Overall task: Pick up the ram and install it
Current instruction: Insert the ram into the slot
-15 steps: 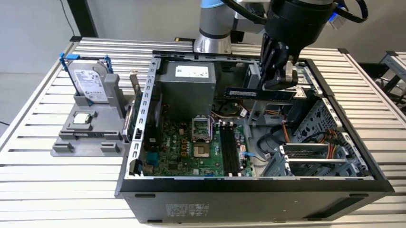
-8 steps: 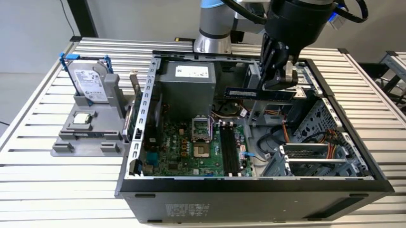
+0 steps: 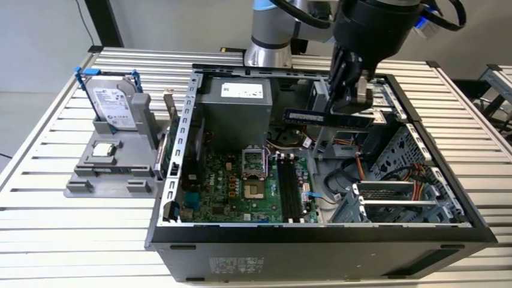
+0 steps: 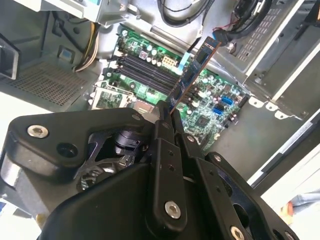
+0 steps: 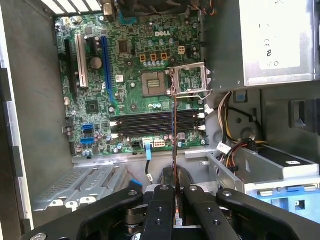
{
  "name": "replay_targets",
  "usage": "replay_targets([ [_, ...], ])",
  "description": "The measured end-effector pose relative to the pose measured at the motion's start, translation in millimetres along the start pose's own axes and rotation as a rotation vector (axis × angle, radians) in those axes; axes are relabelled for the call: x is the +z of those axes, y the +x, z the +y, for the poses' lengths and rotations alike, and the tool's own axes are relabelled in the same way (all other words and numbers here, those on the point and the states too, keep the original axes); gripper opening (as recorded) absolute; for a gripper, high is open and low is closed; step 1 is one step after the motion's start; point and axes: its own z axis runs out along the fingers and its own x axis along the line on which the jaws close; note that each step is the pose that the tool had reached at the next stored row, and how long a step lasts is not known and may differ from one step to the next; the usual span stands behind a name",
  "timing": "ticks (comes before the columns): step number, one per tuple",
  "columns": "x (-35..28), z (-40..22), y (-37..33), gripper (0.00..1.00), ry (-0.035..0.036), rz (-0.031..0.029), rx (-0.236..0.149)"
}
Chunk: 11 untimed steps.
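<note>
Ram (image 3: 308, 116) hangs in the air above the open case (image 3: 320, 243), beside the power supply (image 3: 236, 102) and well above the motherboard (image 3: 232, 189). The gripper (image 3: 352, 111) has its two fingers (image 4: 162, 135) pinching the stick near its middle, so its length juts out free to both sides. In the exterior view it lies crosswise to the slots (image 3: 289, 192).

The pinch looks like the main risk: a bump could pivot the stick or let it slide out. Loose cables (image 3: 352, 174) lie just below and might snag it. If it met a slot crosswise or with the notch misaligned, pressing could bend the board or damage the slot clips.

Counted: one ram, one gripper, what look like four black slots in the first wrist view, all empty, one hard drive (image 3: 112, 102) and one processor chip (image 3: 104, 150), both on a grey holder (image 3: 112, 180) on the counter (image 3: 48, 240).
</note>
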Motion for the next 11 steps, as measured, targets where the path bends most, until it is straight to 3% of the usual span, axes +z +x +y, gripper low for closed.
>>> replay_targets([
  [11, 0.0, 0.0, 0.0, 0.00, 0.0035, -0.0030, 0.122],
])
